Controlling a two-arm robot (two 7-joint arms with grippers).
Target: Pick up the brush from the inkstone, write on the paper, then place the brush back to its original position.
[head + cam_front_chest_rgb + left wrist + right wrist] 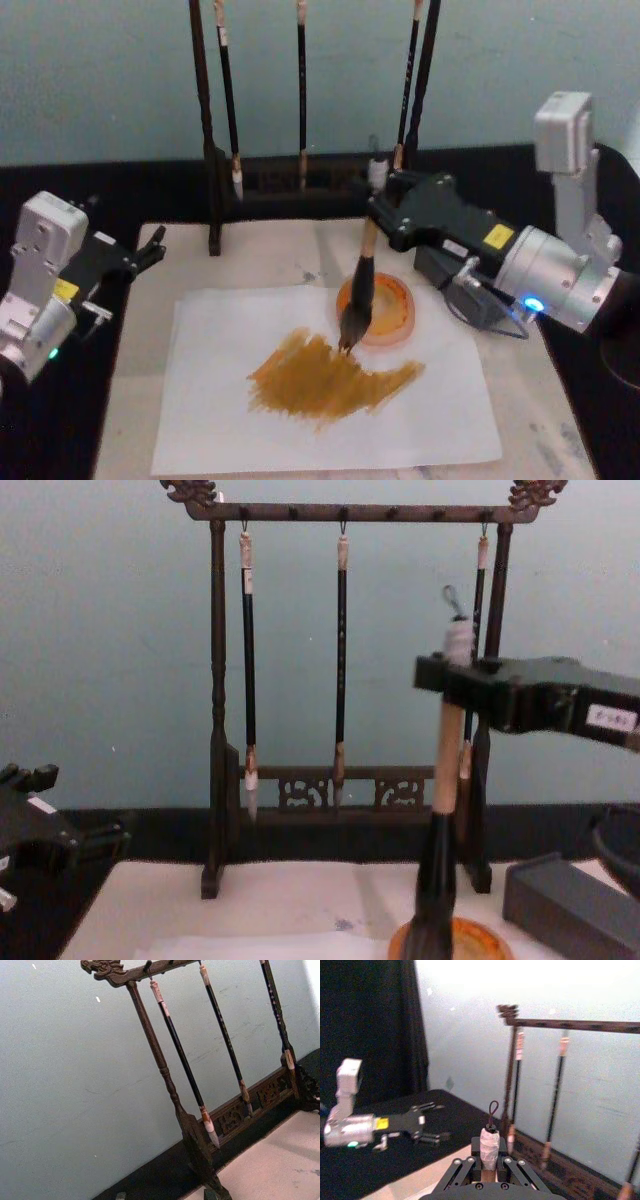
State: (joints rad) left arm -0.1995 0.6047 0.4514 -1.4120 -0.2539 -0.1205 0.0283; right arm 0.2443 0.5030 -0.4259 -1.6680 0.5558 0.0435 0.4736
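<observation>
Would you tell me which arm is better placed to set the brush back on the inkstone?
The right: its gripper holds the brush upright, bristles at the inkstone's rim. The left gripper sits open, far off to the side, holding nothing.

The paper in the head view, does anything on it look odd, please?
A broad ochre smear crosses the paper, a scrubbed patch rather than written strokes. The brush, in the right gripper, touches the smear's upper edge; the left gripper rests left of the mat.

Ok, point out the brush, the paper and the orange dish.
brush (360, 287), head view, on its black lower section.
paper (215, 400), head view, on a bare white part left of the strokes.
orange dish (404, 310), head view, on its right rim.
</observation>
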